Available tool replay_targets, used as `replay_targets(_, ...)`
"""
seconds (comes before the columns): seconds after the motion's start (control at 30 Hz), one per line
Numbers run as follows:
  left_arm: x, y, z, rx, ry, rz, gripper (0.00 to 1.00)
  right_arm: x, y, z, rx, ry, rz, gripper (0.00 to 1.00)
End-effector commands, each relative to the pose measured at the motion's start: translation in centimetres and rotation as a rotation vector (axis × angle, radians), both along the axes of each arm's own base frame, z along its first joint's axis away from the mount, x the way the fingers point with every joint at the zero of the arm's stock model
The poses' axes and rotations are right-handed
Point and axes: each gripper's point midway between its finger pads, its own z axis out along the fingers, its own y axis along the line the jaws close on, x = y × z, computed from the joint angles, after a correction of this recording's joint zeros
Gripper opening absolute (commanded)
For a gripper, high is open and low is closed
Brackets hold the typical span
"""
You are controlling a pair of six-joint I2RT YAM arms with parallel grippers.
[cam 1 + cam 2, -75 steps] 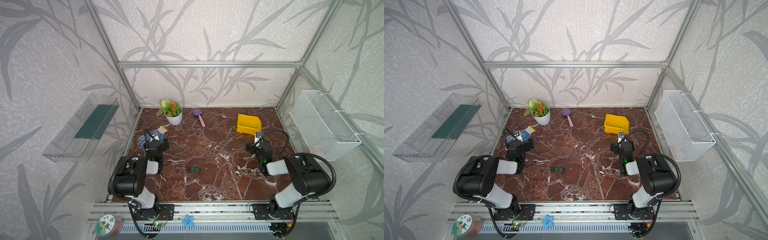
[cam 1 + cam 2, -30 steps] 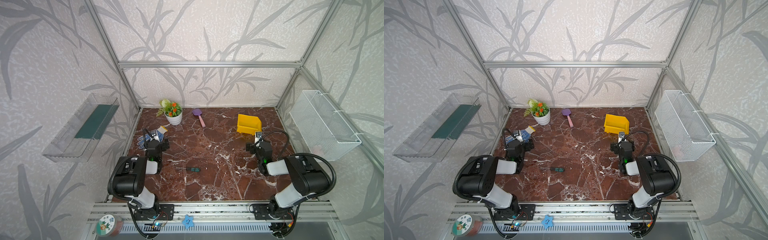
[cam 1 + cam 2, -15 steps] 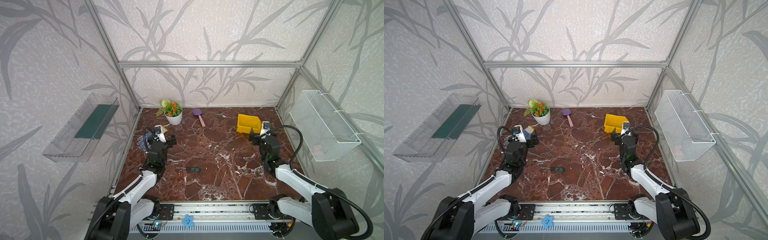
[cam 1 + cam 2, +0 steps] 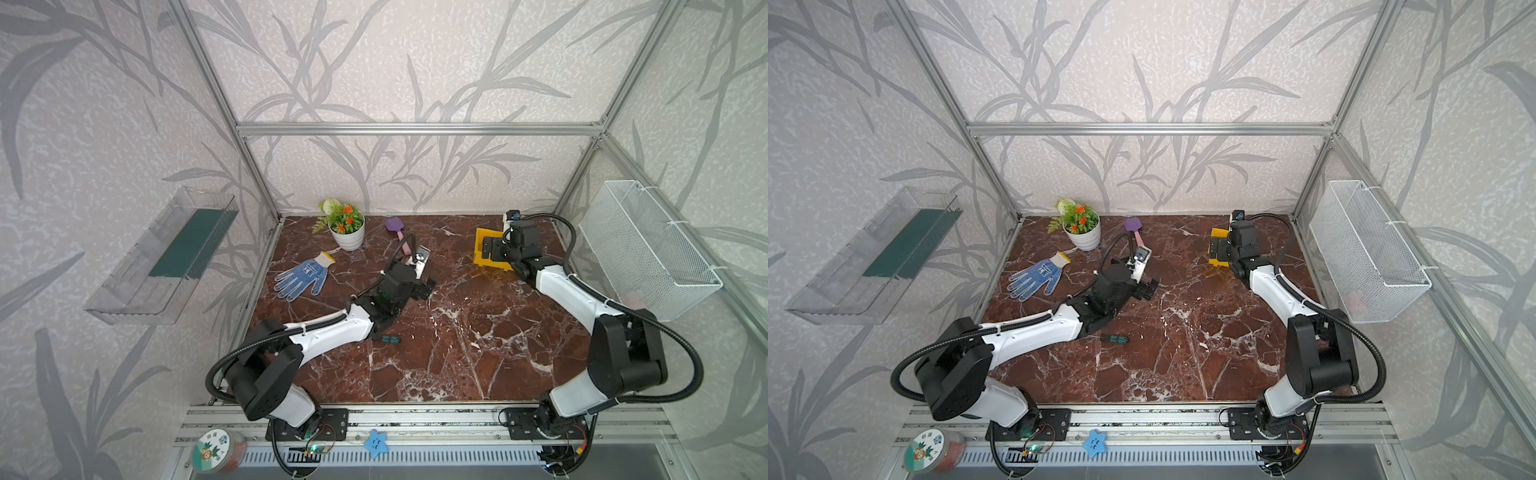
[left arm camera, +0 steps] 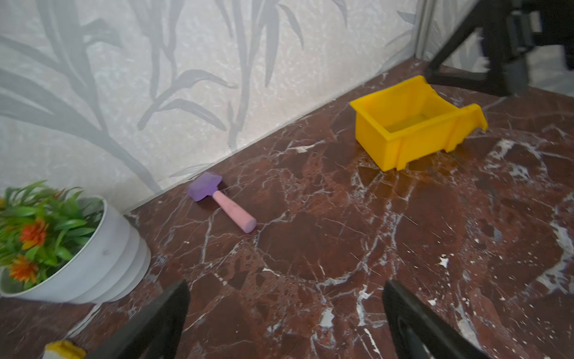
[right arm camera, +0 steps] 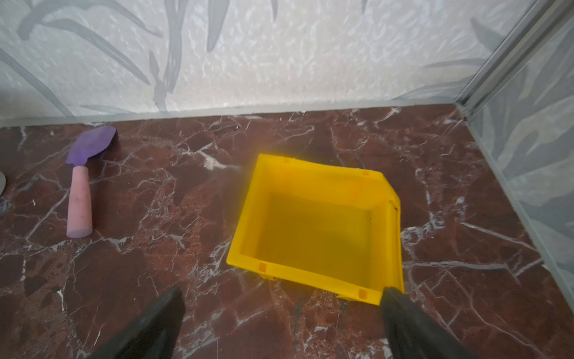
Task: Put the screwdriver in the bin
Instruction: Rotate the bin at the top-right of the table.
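The left gripper [image 5: 285, 287] and right gripper [image 6: 282, 293] gape empty, the screwdriver [image 4: 387, 339] lying well apart from the bin [image 6: 313, 174].

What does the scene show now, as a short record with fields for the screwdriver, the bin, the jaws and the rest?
screwdriver: lies on the table, not held
bin: yellow, empty
left jaws: open, empty
right jaws: open, empty, close to the bin
rest: glove, flower pot, toy shovel

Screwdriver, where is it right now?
In both top views the screwdriver lies on the marble table, front-centre, just beside the left arm's forearm, far from the yellow bin.
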Motion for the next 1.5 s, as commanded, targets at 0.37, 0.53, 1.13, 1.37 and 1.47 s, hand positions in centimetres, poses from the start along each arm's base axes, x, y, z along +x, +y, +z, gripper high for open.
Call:
replay_targets(0.37, -1.2, 1.0, 0.5, -0.237, 0.191, 0.107, 0.99, 2.4, -3.5, -7.0, 0.207, 0.389, -0.013, 0.99)
replay_targets(0.53, -1.6, 2.2, -1.0, -0.303, 0.312, 0.16, 0.99, 2.2, -2.1, -8.3, 0.279, 0.438, 0.028, 0.99)
replay_targets(1.13, -2.6, 8.4, -3.5, -0.354, 0.328, 0.372, 0.99, -6.5, 9.0, -8.2, 0.249, 0.467, 0.242, 0.99)
replay_targets(1.37, -3.7, 9.7, -3.8, -0.379, 0.339, 0.384, 0.99, -5.7, 8.4, -9.4, 0.09, 0.462, 0.181, 0.99)
replay_targets(1.47, -4.0, 9.8, -4.0, -0.414, 0.362, 0.371, 0.99, -4.9, 8.4, -10.6, 0.062, 0.473, 0.186, 0.85)
